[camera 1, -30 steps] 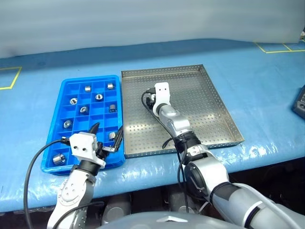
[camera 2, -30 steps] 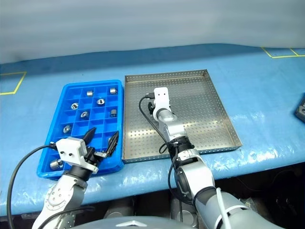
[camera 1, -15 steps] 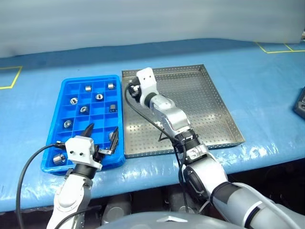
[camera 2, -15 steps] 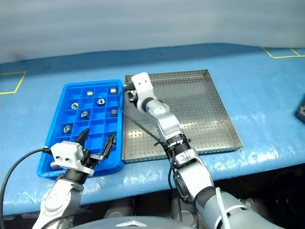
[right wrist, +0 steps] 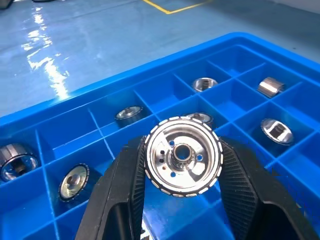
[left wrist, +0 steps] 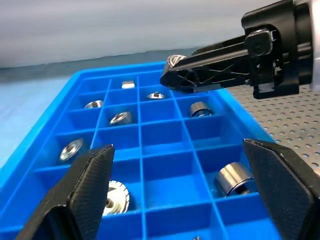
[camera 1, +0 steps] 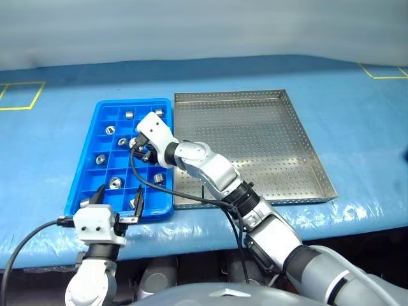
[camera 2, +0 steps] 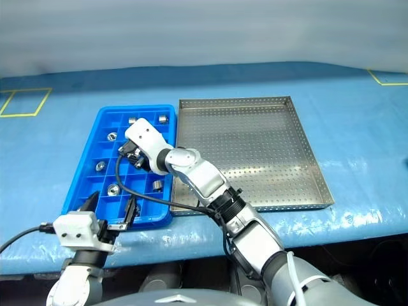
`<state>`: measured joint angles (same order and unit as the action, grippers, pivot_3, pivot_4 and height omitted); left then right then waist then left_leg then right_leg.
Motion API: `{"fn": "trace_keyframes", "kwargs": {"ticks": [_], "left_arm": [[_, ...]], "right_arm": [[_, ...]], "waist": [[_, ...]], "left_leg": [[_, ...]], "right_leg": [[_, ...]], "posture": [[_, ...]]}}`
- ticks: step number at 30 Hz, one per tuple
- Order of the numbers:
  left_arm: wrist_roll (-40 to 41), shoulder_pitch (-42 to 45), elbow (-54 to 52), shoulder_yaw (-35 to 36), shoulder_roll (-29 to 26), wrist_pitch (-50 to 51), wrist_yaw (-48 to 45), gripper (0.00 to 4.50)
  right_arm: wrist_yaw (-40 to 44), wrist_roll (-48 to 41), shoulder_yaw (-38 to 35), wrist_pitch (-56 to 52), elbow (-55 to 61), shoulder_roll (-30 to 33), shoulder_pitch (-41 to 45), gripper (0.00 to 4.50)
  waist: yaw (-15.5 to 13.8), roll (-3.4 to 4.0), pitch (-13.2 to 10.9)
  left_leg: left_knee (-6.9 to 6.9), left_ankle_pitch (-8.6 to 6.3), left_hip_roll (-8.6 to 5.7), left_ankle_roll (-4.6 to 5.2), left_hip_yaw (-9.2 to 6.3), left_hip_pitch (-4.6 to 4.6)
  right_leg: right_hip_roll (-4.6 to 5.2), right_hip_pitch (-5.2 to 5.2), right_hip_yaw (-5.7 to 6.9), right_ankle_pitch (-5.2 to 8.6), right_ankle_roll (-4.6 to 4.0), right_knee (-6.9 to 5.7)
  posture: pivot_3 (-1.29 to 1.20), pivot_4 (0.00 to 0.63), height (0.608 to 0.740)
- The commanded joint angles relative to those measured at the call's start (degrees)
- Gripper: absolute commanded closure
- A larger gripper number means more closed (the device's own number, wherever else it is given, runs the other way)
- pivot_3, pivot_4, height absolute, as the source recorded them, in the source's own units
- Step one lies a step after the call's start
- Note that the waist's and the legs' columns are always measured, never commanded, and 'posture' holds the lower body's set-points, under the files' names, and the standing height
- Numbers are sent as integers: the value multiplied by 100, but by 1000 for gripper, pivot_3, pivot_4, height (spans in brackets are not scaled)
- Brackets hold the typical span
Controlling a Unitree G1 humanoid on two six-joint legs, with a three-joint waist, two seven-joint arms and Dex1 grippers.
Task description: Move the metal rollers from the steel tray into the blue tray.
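The steel tray (camera 1: 255, 134) lies right of the blue tray (camera 1: 87, 162), and its perforated floor is bare. Several metal rollers (camera 1: 115, 183) sit in separate compartments of the blue tray. My right gripper (camera 1: 141, 148) reaches across from the right and hangs over the middle of the blue tray. In the right wrist view it (right wrist: 182, 167) is shut on one ribbed metal roller (right wrist: 182, 156) above the compartments. My left gripper (camera 1: 118, 196) stands open and empty at the blue tray's near edge. The left wrist view shows its fingers (left wrist: 75, 195) wide apart.
Both trays rest on a table covered in blue film (camera 1: 357, 127). Yellow tape marks (camera 1: 22, 95) lie at the far left and far right. A black cable (camera 1: 172, 191) from the right wrist loops over the blue tray's near right corner.
My right gripper swung left from the steel tray to over the blue tray and now holds the roller. My left gripper drew back to the tray's near edge. The camera view shifted too.
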<state>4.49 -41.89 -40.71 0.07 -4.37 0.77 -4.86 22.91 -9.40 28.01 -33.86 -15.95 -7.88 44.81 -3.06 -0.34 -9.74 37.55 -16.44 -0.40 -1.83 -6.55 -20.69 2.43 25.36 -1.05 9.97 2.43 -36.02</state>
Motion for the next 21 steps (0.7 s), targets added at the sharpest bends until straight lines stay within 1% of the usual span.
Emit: {"fn": "trace_keyframes", "kwargs": {"ticks": [1, 7, 12, 14, 17, 19, 21], "left_arm": [[-88, -283, -243, 74, 110, -374, 113, 0], [-111, -421, -219, 5, 190, -538, 133, 0], [-93, -332, -157, -95, 150, -565, 26, 0], [-85, -255, -131, -111, 118, -531, -11, 0], [-41, -112, -97, -102, 52, -452, -109, 0], [3, -24, -84, -84, -7, -398, -181, 0], [40, 71, -77, -45, -77, -326, -240, 0]], "right_arm": [[81, -25, 75, 273, -193, -707, -46, 2787], [-2, 48, 37, 518, -810, -707, -2, 2787], [-174, 125, -92, 586, -1146, -608, -37, 2787], [-210, 96, -162, 551, -1139, -582, -76, 2069], [-199, 34, -207, 464, -977, -527, -157, 1219], [-235, 28, -226, 415, -845, -496, -214, 539], [-278, 34, -245, 376, -655, -450, -273, 34]], "waist": [[-69, -1, 0], [-249, -1, -1], [-274, -1, 0], [-275, -1, 0], [-269, -1, 0], [-253, 0, 0], [-235, -1, 0]], "left_leg": [[0, 0, 0, 0, 0, 0], [0, 0, 0, 0, -1, -1], [0, 0, 0, 0, -1, -2], [-1, 0, 0, 0, 0, -2], [0, 0, 0, 0, -1, 0], [1, 0, 0, 0, -1, 0], [0, 0, 0, 0, -1, -1]], "right_leg": [[0, 0, 0, 2, -1, 0], [-1, 2, 4, 3, -1, -1], [-1, 2, 3, 3, -1, 0], [-1, 1, 4, 3, -1, 0], [-1, -2, 4, 3, -1, 0], [-1, -2, 4, 3, -1, 0], [-1, -1, 4, 3, -1, 0]], "posture": [[395, 150, 740], [419, 150, 740], [386, 150, 740], [366, 150, 740], [336, 150, 740], [313, 150, 740], [286, 150, 740]]}}
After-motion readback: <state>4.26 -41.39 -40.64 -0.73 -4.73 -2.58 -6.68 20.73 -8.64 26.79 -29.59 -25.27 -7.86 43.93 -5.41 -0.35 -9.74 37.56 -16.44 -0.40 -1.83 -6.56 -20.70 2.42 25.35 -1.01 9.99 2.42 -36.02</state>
